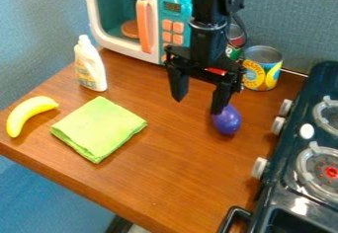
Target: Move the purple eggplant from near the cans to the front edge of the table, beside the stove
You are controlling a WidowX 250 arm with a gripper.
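fingers (178, 85) hang wide apart, gripping nothing, one tip right by the purple toy (226, 121) on the counter (175, 158), near the stove (280, 180); danger here: pressed down off-centre, that tip could send the rounded shape rolling.

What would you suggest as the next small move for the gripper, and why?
I would probably shift the gripper slightly toward the stove before lowering. Its jaws stand open, but the purple toy appears beneath the stove-side jaw rather than between the two, so closing now would likely miss it.
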